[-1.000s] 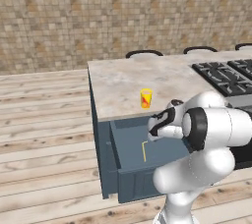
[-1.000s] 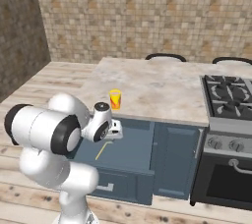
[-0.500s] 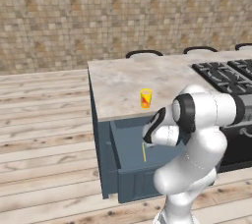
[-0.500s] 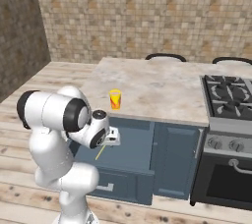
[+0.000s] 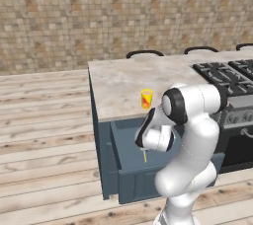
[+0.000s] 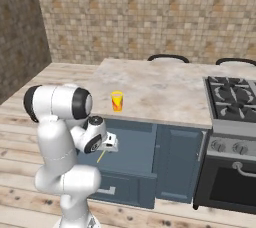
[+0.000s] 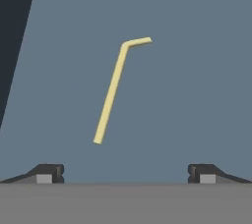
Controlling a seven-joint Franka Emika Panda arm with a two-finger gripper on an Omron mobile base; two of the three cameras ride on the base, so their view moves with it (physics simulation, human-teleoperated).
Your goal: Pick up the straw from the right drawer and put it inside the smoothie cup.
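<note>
gripper [image 7: 125, 174]: spread wide, holding nothing — poised above the drawer floor, its tips on either side of the view
straw [image 7: 114, 89]: flat on the floor of the right drawer [image 5: 129, 142], clear of both fingertips, bent tip at the far end
right drawer: pulled out below the counter [image 6: 165, 92]
smoothie cup [image 5: 146, 98]: upright on the counter — just behind the drawer

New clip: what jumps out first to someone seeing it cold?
The white arm bends down over the open drawer under the counter, its gripper spread wide above a pale-yellow straw lying flat on the drawer floor. On the counter just behind stands a small yellow cup.
</note>
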